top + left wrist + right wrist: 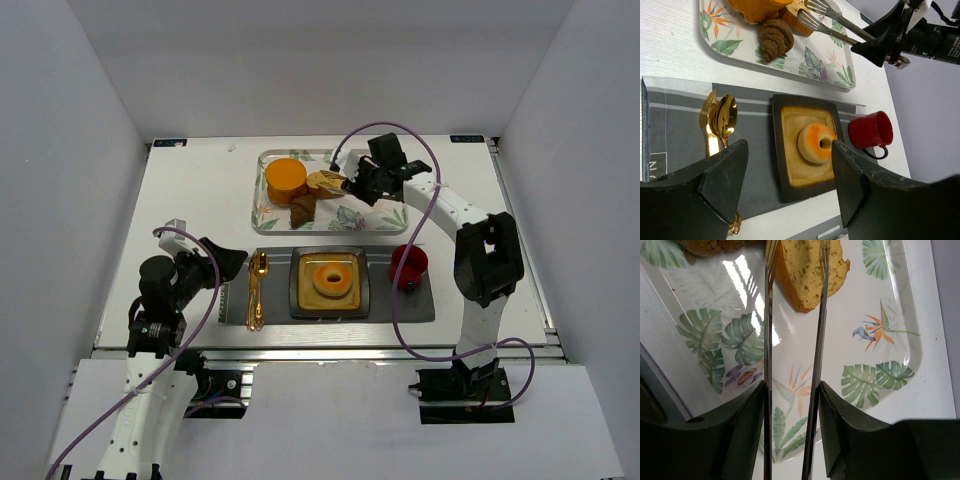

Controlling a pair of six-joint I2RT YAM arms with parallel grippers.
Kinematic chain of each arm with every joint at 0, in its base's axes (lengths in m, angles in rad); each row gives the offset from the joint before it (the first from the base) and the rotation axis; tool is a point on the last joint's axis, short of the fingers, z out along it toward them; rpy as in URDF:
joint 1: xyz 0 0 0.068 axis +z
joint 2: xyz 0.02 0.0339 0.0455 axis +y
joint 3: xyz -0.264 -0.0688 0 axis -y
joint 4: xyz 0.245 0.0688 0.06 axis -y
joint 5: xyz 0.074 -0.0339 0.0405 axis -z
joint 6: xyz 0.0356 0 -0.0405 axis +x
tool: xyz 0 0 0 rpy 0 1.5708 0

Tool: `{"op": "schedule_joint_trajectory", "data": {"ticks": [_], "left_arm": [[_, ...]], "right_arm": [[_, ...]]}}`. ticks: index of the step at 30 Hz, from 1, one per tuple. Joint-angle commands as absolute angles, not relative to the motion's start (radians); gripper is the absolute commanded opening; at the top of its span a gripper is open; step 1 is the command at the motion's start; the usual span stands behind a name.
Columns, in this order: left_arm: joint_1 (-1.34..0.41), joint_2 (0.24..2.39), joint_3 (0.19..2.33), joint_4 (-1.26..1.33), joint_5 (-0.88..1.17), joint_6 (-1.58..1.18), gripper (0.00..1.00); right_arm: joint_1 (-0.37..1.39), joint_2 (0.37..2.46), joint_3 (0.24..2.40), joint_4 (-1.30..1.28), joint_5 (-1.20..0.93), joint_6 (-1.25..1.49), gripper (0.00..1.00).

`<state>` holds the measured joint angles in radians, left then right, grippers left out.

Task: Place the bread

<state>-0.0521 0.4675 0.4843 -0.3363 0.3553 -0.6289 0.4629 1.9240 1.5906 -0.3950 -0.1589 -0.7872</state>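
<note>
My right tool point(362, 183) reaches over the far side of the counter point(200, 200), above the leaf-patterned tray point(258, 195). Its fingers point(747, 430) are pressed in on a pair of metal tongs point(769, 340), one finger against each arm. The two arms are apart and run out to the bread point(807, 275).

In the right wrist view, one arm lies along the edge of the slice and the other crosses over it. I cannot tell whether the tips are pinching it, or whether it rests on the tray or is lifted. The bread is in the middle of the tray, just right of an orange tub point(285, 178). A dark brown chunk point(303, 208) sits on the near side of it.

My left tool point(232, 262) is at the near left of the counter with its jaws spread wide and nothing in them. It hangs over the left end of a grey mat point(400, 305).

On that mat, from left to right, are:
- a gold fork and spoon point(257, 290) lying side by side
- a dark square plate point(300, 300) with an orange-and-cream doughnut point(333, 279) on it
- a red cup point(409, 266)
</note>
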Motion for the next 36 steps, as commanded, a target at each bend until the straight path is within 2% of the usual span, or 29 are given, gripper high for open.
{"op": "schedule_joint_trajectory", "data": {"ticks": [1, 21, 31, 36], "left_arm": [[-0.049, 0.459, 0.485, -0.331, 0.359, -0.627, 0.77], [-0.049, 0.46, 0.472, -0.316, 0.367, -0.634, 0.77], [-0.049, 0.457, 0.485, -0.333, 0.357, -0.629, 0.77], [-0.049, 0.459, 0.482, -0.325, 0.36, -0.632, 0.77]], "right_arm": [[0.462, 1.934, 1.649, -0.39, -0.156, -0.805, 0.5], [0.462, 1.868, 1.585, -0.39, -0.172, -0.822, 0.49], [0.462, 1.944, 1.625, -0.416, -0.152, -0.854, 0.48], [0.462, 1.951, 1.615, -0.42, -0.147, -0.865, 0.43]]}}
